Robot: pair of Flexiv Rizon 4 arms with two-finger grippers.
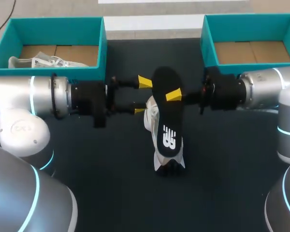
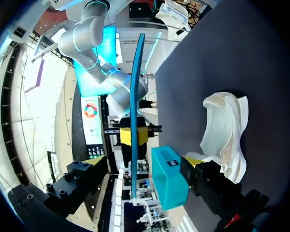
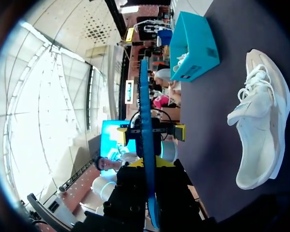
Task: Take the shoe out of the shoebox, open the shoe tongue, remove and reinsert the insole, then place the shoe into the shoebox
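The black insole (image 1: 167, 116) hangs above the table's middle with my right gripper (image 1: 174, 95) shut on its right edge. In the right wrist view the insole (image 3: 145, 111) shows edge-on as a thin blue line pinched between the yellow tips (image 3: 150, 163). The white shoe (image 1: 152, 121) stands on its sole under the insole, also seen as the shoe (image 2: 227, 130) and the shoe (image 3: 261, 130). My left gripper (image 1: 142, 95) stands open just left of the insole. In the left wrist view the insole's edge (image 2: 135, 96) runs between its spread fingers (image 2: 203, 169) without touching them.
A teal shoebox (image 1: 99, 43) at the back left holds another white shoe (image 1: 43, 61). A second teal shoebox (image 1: 207, 38) at the back right shows only its cardboard bottom. Dark table (image 1: 116, 183) lies in front of the shoe.
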